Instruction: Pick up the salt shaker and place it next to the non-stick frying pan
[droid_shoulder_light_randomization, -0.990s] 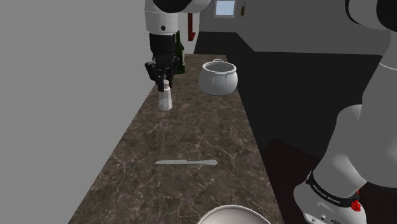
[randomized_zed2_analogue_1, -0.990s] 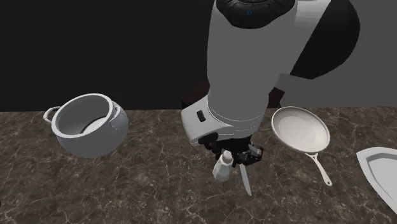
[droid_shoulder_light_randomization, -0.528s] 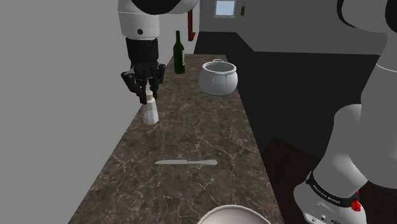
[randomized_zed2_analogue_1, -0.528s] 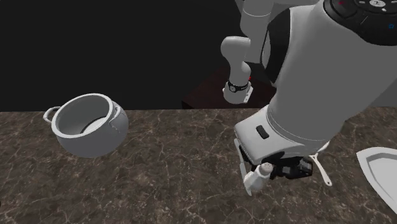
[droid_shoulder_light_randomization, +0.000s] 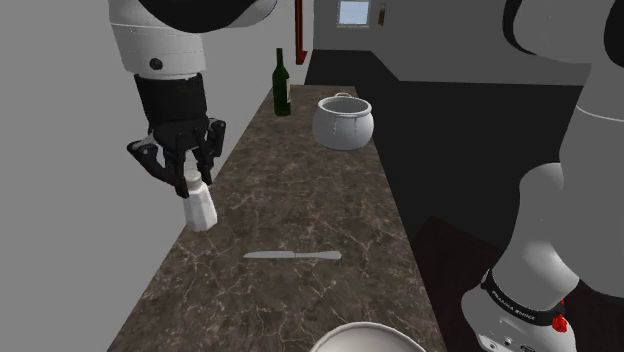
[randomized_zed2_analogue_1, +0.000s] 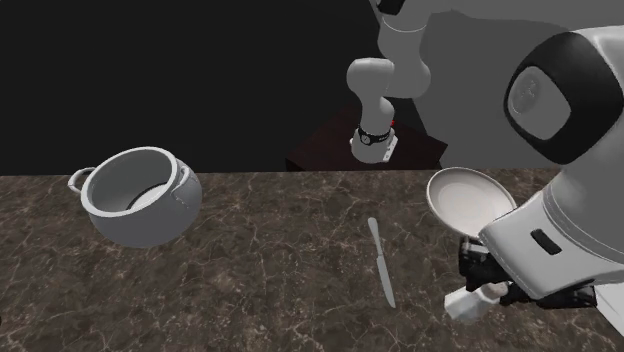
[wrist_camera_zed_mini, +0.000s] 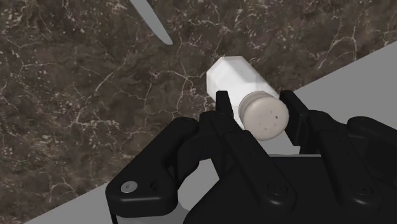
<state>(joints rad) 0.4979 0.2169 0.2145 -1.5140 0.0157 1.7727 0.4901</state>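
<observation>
A white rounded rim (droid_shoulder_light_randomization: 375, 338) gets chopped by the shoulder view's bottom edge, and there's too little of it to say what it is. Same view, the small white salt shaker (droid_shoulder_light_randomization: 201, 210) has its top buried between the fingers of the black gripper (droid_shoulder_light_randomization: 190, 180). Second exterior view: the round white frying pan (randomized_zed2_analogue_1: 462, 196) loses its handle and part of its rim behind the white arm (randomized_zed2_analogue_1: 565, 235). Wrist view, the flat grey knife (wrist_camera_zed_mini: 151, 24) runs off the edge, so you only get the blade tip.
</observation>
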